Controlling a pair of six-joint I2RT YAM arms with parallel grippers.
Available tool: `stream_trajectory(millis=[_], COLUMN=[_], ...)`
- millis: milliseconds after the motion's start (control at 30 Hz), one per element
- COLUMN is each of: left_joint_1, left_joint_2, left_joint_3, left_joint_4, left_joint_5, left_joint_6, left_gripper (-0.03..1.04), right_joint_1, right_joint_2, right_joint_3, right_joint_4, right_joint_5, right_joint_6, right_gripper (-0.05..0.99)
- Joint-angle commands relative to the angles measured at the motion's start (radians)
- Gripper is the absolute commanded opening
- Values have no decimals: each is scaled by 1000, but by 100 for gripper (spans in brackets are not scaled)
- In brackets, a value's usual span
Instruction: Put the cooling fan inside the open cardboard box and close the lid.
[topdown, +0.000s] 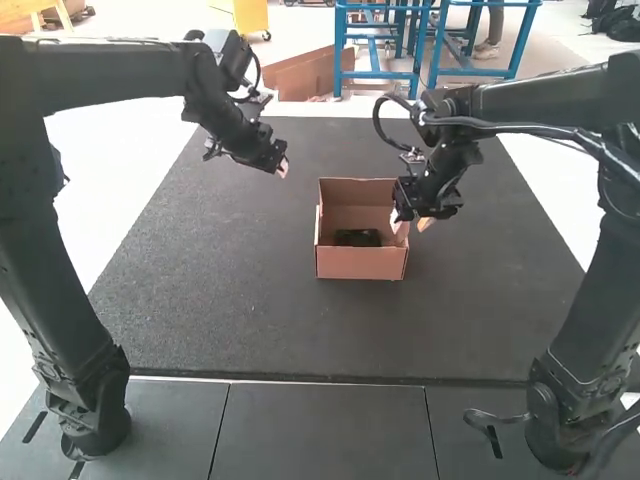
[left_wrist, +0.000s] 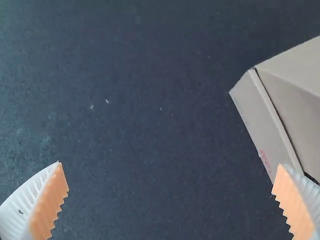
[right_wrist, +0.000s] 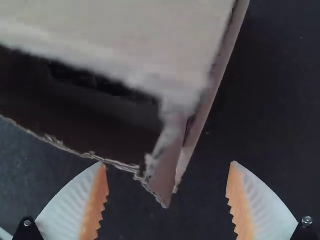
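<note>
The right tool (topdown: 418, 218) is spread wide, its orange pads (right_wrist: 94, 202) well apart. It hangs over the right side of the cardboard box (topdown: 360, 258). In the right wrist view, a thin cardboard edge of that side runs up between the two pads. Whether it is the wall or a flap cannot be told. It sits nearer the middle of the gap and touches neither pad. Beyond the edge lies the shadowed inside of the box.

The left tool (topdown: 275, 163) is also spread wide and holds nothing. It hovers above the black mat (topdown: 200, 280), behind and to the left of the box and apart from it. In the left wrist view, its ribbed white fingers (left_wrist: 30, 210) frame bare mat, and one outer corner of the box shows at the side.

The box stands upright near the middle of the mat with its top open. The cooling fan (topdown: 357, 238) shows as a dark shape on the bottom, toward the front wall. The mat covers the counter (topdown: 320, 430), whose dark front panels lie between the two arm bases.
</note>
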Motion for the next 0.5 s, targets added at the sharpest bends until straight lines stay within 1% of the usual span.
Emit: stream_trajectory(millis=[0,33,100,167,233,300,467], left_joint_1=[12,12,6,3,-2,-14,-83], left_joint_2=[-31,-26,-14,5,25,46,104], left_joint_3=[83,102,137,166,194,217,249], left_joint_4=[31,45,67,90,108,117,124], left_joint_5=[-9,-9,-10,-21,-21,-21,-21], left_joint_6=[22,20,19,17,10,-10,-33], left_gripper=[97,97,97,97,97,97,97], right_joint_1=[10,10,9,4,2,1,1], right_joint_2=[-35,-35,-44,-66,-95,-133,-217], right_joint_3=[39,44,58,68,79,84,81], right_joint_4=[-26,-37,-69,-86,-86,-86,-61], right_joint_5=[22,20,19,6,-18,-26,-26], right_joint_6=[1,1,1,4,6,6,10], right_gripper=[61,63,73,79,80,83,85])
